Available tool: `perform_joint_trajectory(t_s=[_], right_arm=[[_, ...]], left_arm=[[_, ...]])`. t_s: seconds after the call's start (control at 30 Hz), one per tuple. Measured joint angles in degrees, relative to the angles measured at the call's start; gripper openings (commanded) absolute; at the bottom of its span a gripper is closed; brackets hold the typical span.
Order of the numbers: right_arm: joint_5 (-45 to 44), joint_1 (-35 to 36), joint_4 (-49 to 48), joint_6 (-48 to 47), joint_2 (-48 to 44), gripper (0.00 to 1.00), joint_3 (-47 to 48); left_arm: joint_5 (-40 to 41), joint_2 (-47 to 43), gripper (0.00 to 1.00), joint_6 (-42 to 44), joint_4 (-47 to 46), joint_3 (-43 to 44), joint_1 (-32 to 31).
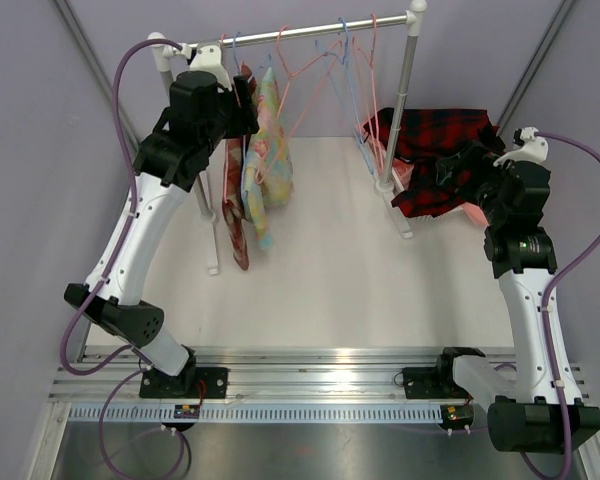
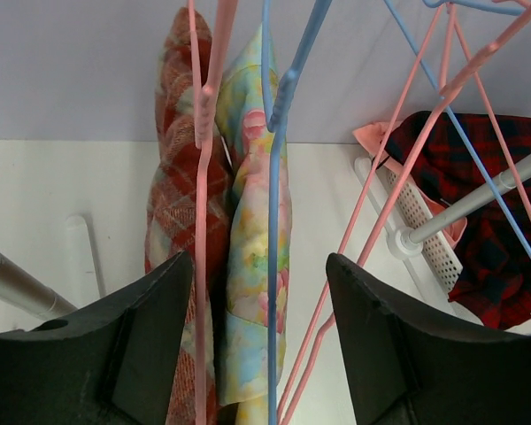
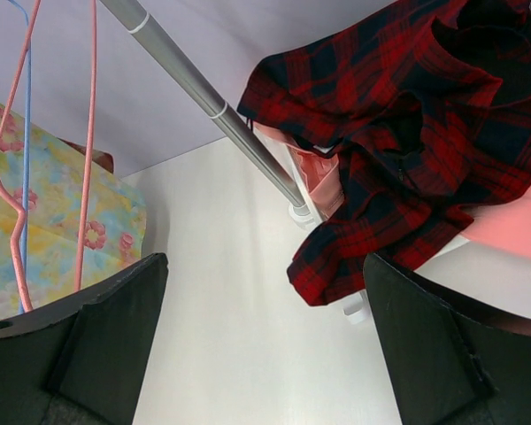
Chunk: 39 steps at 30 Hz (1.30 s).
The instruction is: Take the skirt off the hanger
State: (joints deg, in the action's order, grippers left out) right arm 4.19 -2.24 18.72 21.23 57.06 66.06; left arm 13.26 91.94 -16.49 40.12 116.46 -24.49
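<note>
Floral skirt [image 2: 248, 221] hangs between spread left gripper [image 2: 257, 266] fingers.

I'm seeing pale lavender walls [image 1: 20, 150] enclosing a white tabletop [image 1: 330, 280]; light is glinting off the near aluminium rail [image 1: 320, 380].

The white table [image 1: 330, 280] is carrying a clothes rack. The rack's left foot [image 1: 211, 255] is resting at the back left, and its right foot [image 1: 400, 215] is standing at the back right. Just beside that right foot a basket [image 1: 475, 213] is sitting, with plaid cloth [image 1: 440, 135] spilling over it. A metal rail [image 1: 320, 385] is running along the near edge.
</note>
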Motion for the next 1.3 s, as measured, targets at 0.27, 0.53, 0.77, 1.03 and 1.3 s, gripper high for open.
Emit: perform_joint_trajectory(t_s=[0.27, 0.53, 0.77, 1.03, 1.3], right_arm=[[0.07, 0.00, -0.09, 0.20, 0.02, 0.99, -0.66], [0.70, 0.00, -0.42, 0.26, 0.07, 1.00, -0.85], [1.38, 0.00, -0.42, 0.28, 0.09, 0.99, -0.96], [1.40, 0.00, -0.44, 0.26, 0.09, 0.99, -1.33], [1.42, 0.00, -0.46, 0.26, 0.09, 0.99, -1.60]], left_arm=[[-1.03, -1.11, 0.57, -0.31, -0.81, -0.26, -0.22], [-1.09, -4.42, 0.57, -0.42, -1.38, -0.02, -1.86], [-2.43, -4.48, 0.56, -0.46, -2.32, 0.46, -3.58], [-1.81, -3.19, 0.56, -0.46, -2.54, 0.46, -3.82], [0.39, -0.94, 0.56, -0.44, -2.78, -0.50, -3.82]])
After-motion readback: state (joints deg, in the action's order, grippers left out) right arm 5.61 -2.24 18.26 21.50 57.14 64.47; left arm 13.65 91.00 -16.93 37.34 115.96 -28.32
